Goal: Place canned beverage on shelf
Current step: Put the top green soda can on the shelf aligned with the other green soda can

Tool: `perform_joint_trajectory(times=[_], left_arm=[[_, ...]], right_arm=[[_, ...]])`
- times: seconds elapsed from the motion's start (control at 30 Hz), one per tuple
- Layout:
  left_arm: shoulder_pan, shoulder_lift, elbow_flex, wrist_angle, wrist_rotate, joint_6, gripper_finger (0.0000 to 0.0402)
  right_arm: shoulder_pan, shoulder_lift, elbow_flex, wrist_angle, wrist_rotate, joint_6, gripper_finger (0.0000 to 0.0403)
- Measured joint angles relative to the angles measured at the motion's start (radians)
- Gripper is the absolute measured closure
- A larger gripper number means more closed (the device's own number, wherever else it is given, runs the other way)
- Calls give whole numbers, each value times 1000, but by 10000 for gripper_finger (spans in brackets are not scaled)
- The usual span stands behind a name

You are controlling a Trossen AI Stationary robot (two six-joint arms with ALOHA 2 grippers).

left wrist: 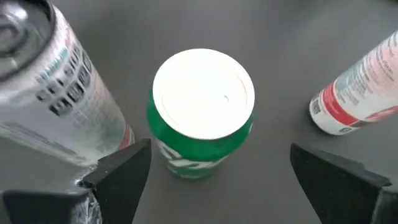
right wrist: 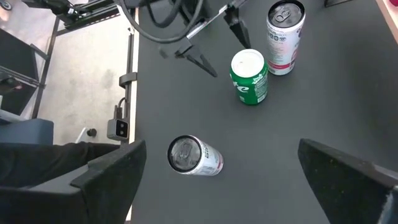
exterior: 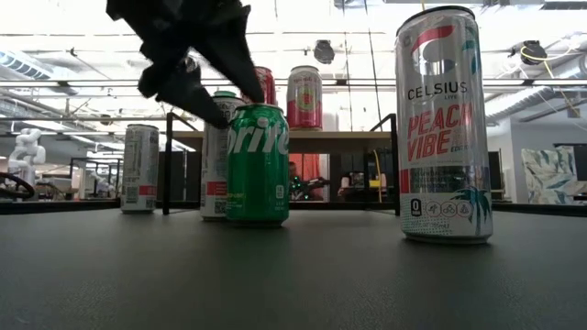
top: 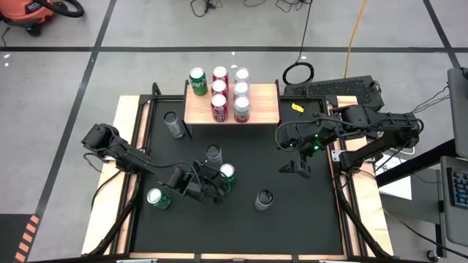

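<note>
Far left on the black mat [top: 241, 226], a green can [top: 158, 198] stands upright beside the left arm. Left gripper [top: 216, 184] sits low over the mat's near-middle, fingers spread wide, a green Sprite can [top: 227, 175] upright between them but touched by neither; from the left wrist, clear gaps show on both sides of its pale blank top [left wrist: 203, 93], though the can stands right side up. A tall silver-white can [top: 213, 154] stands just behind it, close to one finger. Another silver can [top: 173, 125] stands nearer the shelf's left legs. The shelf [top: 267, 109], light wood top on thin black legs, stands at the mat's far edge and carries seven cans: a green one [top: 198, 81] at the left, three red ones [top: 219, 91] in a column, three pale ones [top: 241, 91] beside them; its right part is bare. Right of centre, a slim Celsius Peach Vibe can [top: 263, 199] stands alone near the front. Right gripper [top: 295, 167] hovers above the mat right of the shelf, jaws wide apart, holding nothing, well apart from every can.
</note>
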Motion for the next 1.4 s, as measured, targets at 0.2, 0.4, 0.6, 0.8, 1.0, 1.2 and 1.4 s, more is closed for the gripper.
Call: perform_joint_trajectory(times=[0.2,0.4,0.6,0.8,1.0,1.2,1.4], left_arm=[[16,26,1,35,-1,-6,18],[21,28,1,80,25,-6,18],[6,28,1,118,89,-67,18],[-16,26,49,123,153,-62,18],[-3,-12,224,12,222,109,18],[86,-11,376,-165,236,410,18],[206,-5,374,-239,451,541,18]], right_arm=[[10,0,0,0,-1,4,3],[23,0,0,0,0,8,3],[34,0,0,0,0,16,3],[37,0,0,0,0,20,3],[37,0,0,-4,-3,19,3],[37,0,0,2,0,-17,3],[37,0,0,-17,-3,-17,3]])
